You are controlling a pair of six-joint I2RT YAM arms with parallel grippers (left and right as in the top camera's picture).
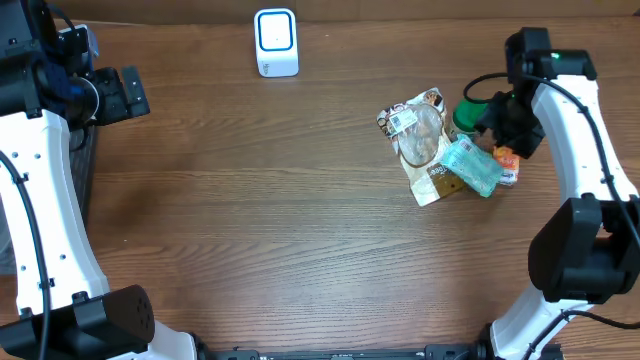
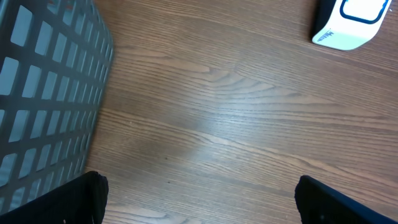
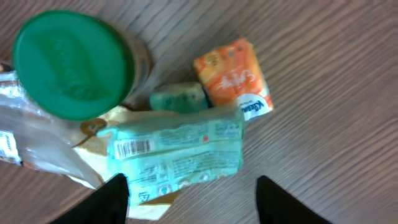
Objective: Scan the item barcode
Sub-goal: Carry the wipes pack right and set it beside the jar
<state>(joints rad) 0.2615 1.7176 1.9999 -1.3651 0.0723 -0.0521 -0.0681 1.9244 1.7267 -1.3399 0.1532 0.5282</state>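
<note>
Tabletop: we are looking at a brown wood-grain table (image 1: 250,220), with a white and blue scanner (image 1: 276,42) standing at its far edge and a grey lattice basket (image 2: 43,93) sitting off the left side.

Item pile: a teal packet (image 3: 177,149) is lying on the right side of the table, well apart from the scanner. It is touching an orange packet (image 3: 233,78), a green-lidded jar (image 3: 71,62) and a clear bag (image 1: 415,130).

Barcode: the teal packet's barcode (image 3: 132,148) is facing up, toward the wrist camera.

Step in hand: we are judging this to be the pick. The right gripper (image 3: 191,186) is hanging directly over the teal packet, and nothing is lifted yet.

Right fingers: the fingers (image 3: 106,205) are standing moderately apart on either side of the packet's lower edge and gripping nothing. The left-hand one is not brushing the wrapper.

Left fingers: the left gripper (image 2: 199,180) is hovering over bare wood beside the basket. Its fingers (image 2: 81,199) are spread as wide as they go and are holding nothing.

Next move: we are expecting it to call for closing on the packet alone, without catching its neighbours. The packet then needs lifting clear, carrying across to the scanner and turning so the barcode faces the scanner's window.

Risk: the soft wrapper may be crumpling or slipping as the jaws close.
</note>
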